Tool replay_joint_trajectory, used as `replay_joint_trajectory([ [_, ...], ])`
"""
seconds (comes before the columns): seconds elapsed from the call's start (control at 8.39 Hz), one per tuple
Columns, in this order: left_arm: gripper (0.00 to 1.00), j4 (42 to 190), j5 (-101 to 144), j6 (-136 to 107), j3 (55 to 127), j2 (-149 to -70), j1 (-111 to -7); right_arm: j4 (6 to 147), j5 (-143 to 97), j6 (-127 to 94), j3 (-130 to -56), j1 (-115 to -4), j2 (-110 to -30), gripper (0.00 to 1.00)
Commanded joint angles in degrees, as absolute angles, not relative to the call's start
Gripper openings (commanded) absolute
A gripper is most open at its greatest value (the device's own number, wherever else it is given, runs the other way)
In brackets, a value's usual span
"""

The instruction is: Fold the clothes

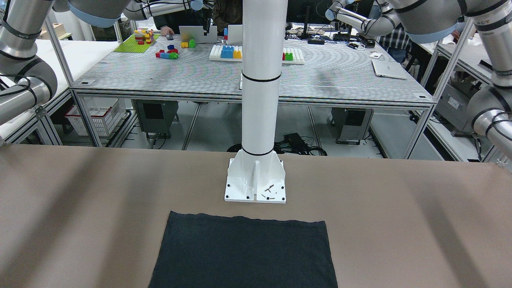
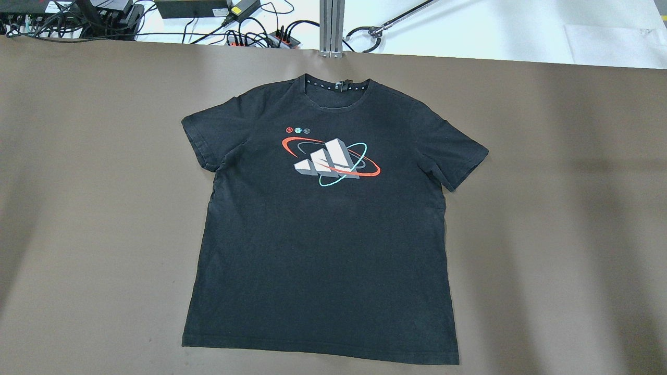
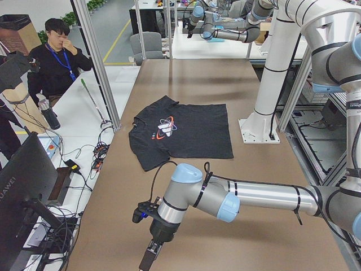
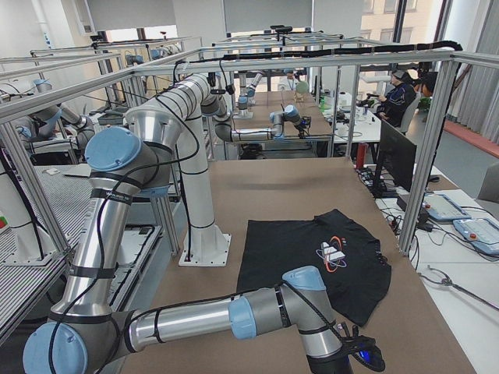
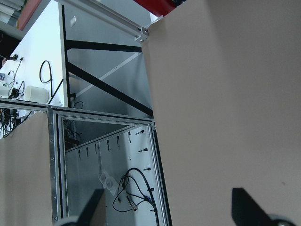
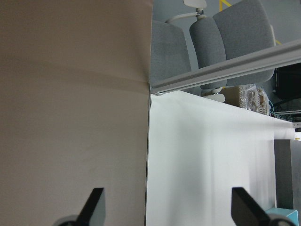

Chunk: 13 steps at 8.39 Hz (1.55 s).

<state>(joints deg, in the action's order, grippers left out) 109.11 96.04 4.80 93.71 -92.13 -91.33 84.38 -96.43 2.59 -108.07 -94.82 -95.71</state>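
A black T-shirt (image 2: 323,234) with a white, red and teal chest print lies spread flat, face up, on the brown table, collar towards the far edge. Its hem end shows in the front-facing view (image 1: 244,252), and it also shows in both side views (image 3: 186,132) (image 4: 312,249). My left gripper (image 5: 171,212) is open and empty, over the table's left end, far from the shirt; it shows low in the left side view (image 3: 148,259). My right gripper (image 6: 169,209) is open and empty, over the table's right end, also far from the shirt.
The white pillar base (image 1: 256,180) is bolted to the table just behind the shirt's hem. Cables and power strips (image 2: 234,31) lie beyond the far table edge. A white table (image 6: 211,155) adjoins the right end. An operator (image 3: 56,56) sits off the far side.
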Motion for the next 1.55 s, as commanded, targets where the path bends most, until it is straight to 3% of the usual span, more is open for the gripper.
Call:
replay_joint_trajectory([
  [0.0,0.94,109.2,96.0,1.0,93.1,-95.8,-91.1,81.0,-96.4,2.5,-108.1,-94.7,-95.8,0.94],
  [0.36,0.94,109.4,100.1,1.2,91.2,-100.3,-86.3,80.7,-96.3,2.8,-106.8,-90.1,-93.3,0.94],
  [0.6,0.94,109.2,106.9,0.6,85.3,-106.9,-83.9,80.8,-97.5,1.4,-102.7,-86.6,-88.5,0.94],
  [0.83,0.95,109.3,112.6,-4.5,78.9,-113.9,-81.4,80.0,-103.4,-10.3,-97.8,-82.2,-83.3,0.94],
  [1.43,0.94,116.0,119.8,-21.2,71.9,-121.4,-70.0,74.8,-105.6,-31.1,-90.5,-65.7,-72.2,0.94],
])
